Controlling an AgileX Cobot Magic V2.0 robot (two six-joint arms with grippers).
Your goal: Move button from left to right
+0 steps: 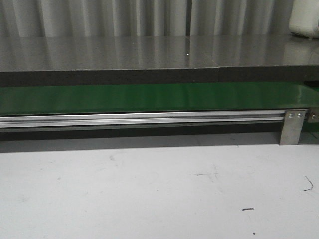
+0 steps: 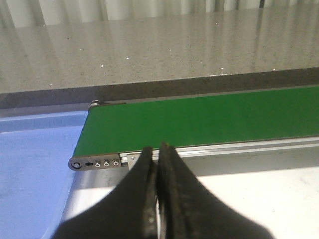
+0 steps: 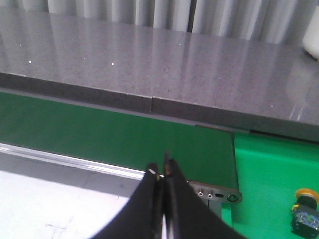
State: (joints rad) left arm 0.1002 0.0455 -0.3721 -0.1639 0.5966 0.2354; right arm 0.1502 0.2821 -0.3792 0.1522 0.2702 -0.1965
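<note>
Front view: no arm and no button are seen; a green belt (image 1: 149, 97) runs across from 9 to 3 o'clock on a silver rail (image 1: 144, 118), with white table (image 1: 149, 189) at 6 and a grey counter (image 1: 149, 52) at 12.
Left gripper (image 2: 158, 148): jaws are pressed together on nothing, poised near the belt's end roller; a blue tray (image 2: 35, 164) lies at 8 o'clock.
Right gripper (image 3: 161, 168): jaws are likewise closed and empty, poised near the belt's other end.
Button (image 3: 305, 208): seen only in the right wrist view, at 4 o'clock from the gripper, resting in a green tray (image 3: 269, 179) past the belt end; orange cap up, black body below, partly cut off by the frame edge.
Progress: judged from its place by the right arm, the button may already be at the right; this cannot be confirmed.
Step in hand: if a pick is still due, the jaws should be opened first, and the black body should be gripped squarely below the cap, which would probably slip.
Risk: tray wall may be struck on a low approach.
</note>
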